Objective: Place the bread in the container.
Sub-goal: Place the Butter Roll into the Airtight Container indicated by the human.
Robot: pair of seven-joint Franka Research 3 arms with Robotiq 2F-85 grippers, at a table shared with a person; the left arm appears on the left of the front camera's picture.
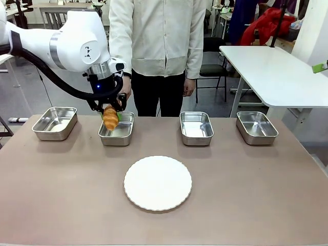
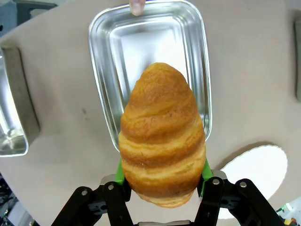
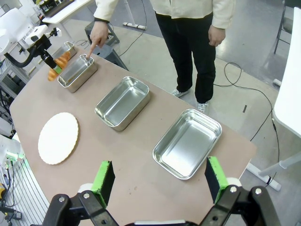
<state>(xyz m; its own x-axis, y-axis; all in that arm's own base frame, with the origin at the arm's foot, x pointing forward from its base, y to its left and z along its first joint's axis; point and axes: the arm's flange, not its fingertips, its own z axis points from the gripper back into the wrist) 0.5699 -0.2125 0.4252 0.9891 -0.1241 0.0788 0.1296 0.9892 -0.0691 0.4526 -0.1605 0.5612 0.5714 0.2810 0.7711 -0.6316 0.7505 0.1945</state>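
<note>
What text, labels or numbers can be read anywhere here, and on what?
No readable words or numbers.
Left arm's white wrist housing: a small dark logo mark, a symbol, no letters legible.
Croissant, steel pans, e.g. the container under it, and white plate: no print or labels.
Background clutter: too small and blurred to read.

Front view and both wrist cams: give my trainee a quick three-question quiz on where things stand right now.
1. True or false: the left pincer is shut on the bread.
2. Counting from the robot's left, which pan does the person's finger point at? A first, B second, C fourth.
3. Fill in: the round white plate holds ____.

Key:
1. True; the croissant hangs above the container, not yet released.
2. B.
3. Nothing. The right pincer stands open, over the table's right end.
</note>
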